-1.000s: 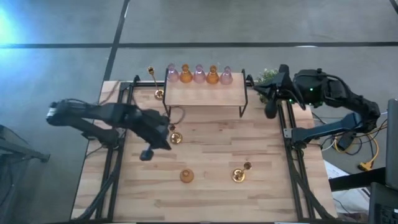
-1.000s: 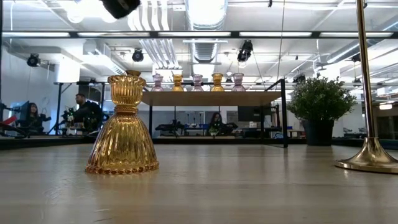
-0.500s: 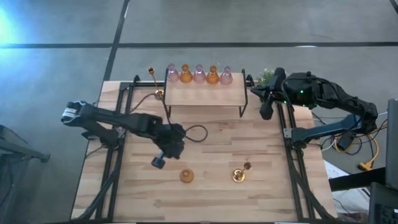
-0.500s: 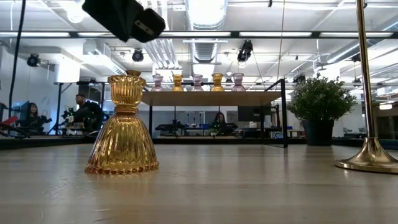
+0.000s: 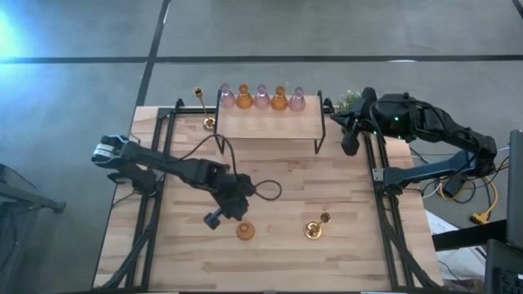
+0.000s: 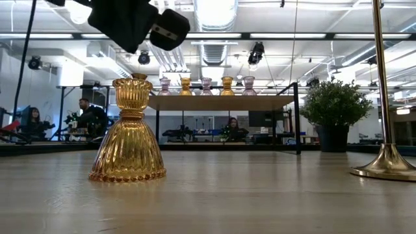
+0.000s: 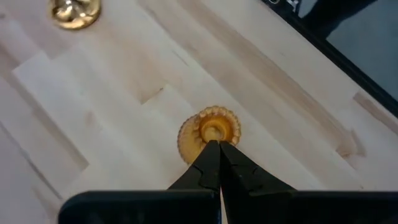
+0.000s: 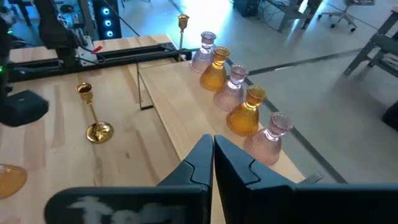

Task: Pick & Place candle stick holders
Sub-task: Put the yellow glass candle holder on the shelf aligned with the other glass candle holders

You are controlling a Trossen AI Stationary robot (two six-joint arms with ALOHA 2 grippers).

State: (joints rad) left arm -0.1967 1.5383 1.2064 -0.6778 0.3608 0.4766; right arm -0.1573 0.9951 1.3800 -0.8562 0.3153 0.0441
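Since the earlier frame, the left gripper point(image 5: 214, 219) has been moving from the left-middle of the desk point(image 5: 278, 257) toward the lower middle, and it is now hanging just left of and above the lone amber holder point(image 5: 245, 231). Its fingers are pressed together, holding nothing.

From above, that holder is only a small dot. The low view is showing its ribbed bell shape standing upright point(image 6: 130, 133), with the dark gripper point(image 6: 140, 23) floating over it. The left wrist view is looking straight down into its round top point(image 7: 211, 132).

Five pink and amber holders point(image 5: 261, 98) are standing in a row on the shelf point(image 5: 270, 126) at the top. The right gripper point(image 5: 351, 147), also closed and empty, is waiting at the shelf's right end.

Gold candlesticks are standing at the lower right point(image 5: 314, 229) and upper left point(image 5: 198, 96). Bare wood is lying open around the lone holder.
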